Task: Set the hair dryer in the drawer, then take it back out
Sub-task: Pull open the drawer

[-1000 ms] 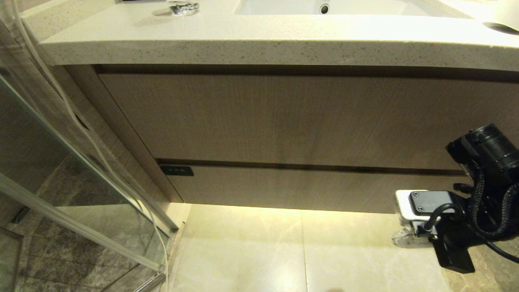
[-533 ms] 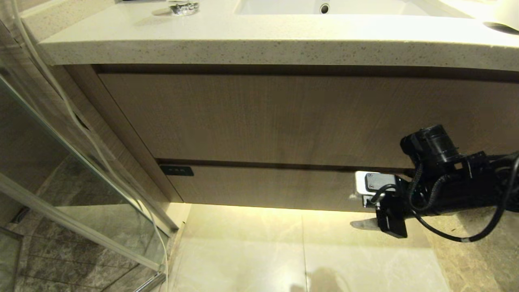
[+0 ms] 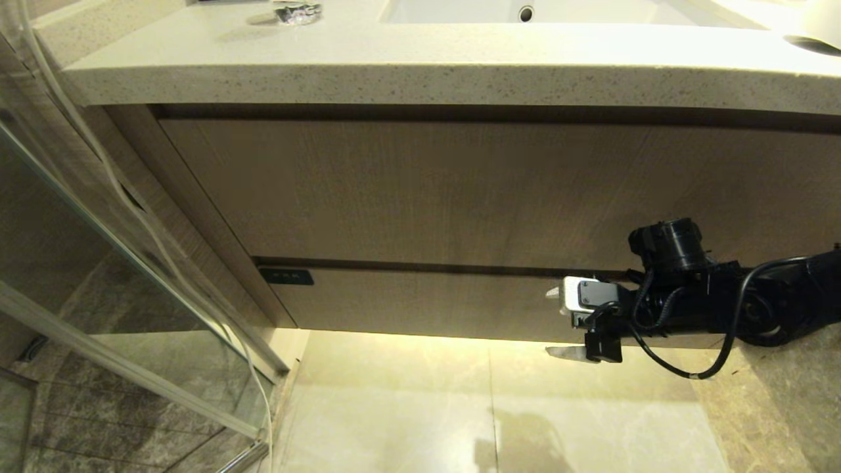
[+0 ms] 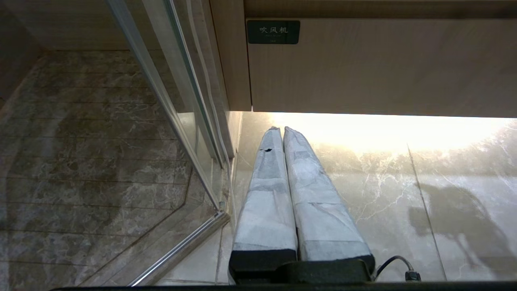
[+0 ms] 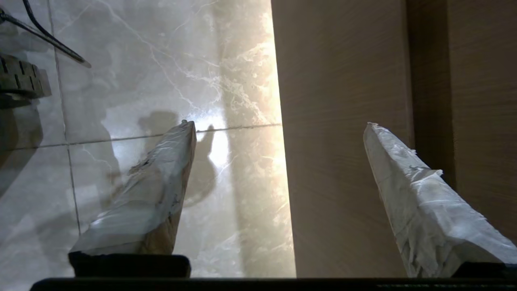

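the closed drawer (image 3: 427, 302) runs level under the counter, its tag (image 4: 273, 32) reading 吹风机; right gripper (image 3: 552, 322) spread before it, left gripper (image 4: 282, 131) pressed together.

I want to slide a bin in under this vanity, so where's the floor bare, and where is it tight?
Bare marble floor runs along the closed drawer from the glass shower door towards the right. Tight at the drawer's right end: the right gripper is there, open, one finger across the drawer front, one over the floor. The left gripper is shut beside the door.
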`<state>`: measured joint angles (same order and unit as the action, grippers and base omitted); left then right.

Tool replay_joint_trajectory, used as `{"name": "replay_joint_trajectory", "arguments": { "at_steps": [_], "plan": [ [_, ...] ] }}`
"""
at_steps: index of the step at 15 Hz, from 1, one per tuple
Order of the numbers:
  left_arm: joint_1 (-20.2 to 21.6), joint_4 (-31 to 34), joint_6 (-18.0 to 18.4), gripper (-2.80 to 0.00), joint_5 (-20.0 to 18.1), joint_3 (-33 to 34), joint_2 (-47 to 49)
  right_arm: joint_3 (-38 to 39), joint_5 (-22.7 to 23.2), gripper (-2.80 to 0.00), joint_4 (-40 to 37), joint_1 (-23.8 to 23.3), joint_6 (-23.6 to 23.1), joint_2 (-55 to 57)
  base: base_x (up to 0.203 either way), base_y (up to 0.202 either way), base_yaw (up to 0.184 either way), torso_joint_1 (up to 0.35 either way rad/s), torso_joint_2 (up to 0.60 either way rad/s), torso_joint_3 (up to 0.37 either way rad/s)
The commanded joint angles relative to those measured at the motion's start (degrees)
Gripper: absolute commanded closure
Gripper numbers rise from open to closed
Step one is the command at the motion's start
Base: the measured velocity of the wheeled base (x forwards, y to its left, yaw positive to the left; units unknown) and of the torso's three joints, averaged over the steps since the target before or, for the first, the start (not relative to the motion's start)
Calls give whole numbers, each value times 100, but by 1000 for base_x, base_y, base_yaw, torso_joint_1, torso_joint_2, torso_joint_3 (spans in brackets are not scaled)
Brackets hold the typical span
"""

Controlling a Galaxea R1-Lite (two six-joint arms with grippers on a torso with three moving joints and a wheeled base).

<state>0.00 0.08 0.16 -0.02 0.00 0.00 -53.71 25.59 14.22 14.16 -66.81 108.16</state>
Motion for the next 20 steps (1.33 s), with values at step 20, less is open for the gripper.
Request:
{"name": "replay_joint_trajectory", "arguments": {
  "at_steps": [20],
  "plan": [
    [0,1,2,0,2,0,0,-239,-45,-280,1118,-499,-1104,902,0,0,0,0,0,0]
  ]
}}
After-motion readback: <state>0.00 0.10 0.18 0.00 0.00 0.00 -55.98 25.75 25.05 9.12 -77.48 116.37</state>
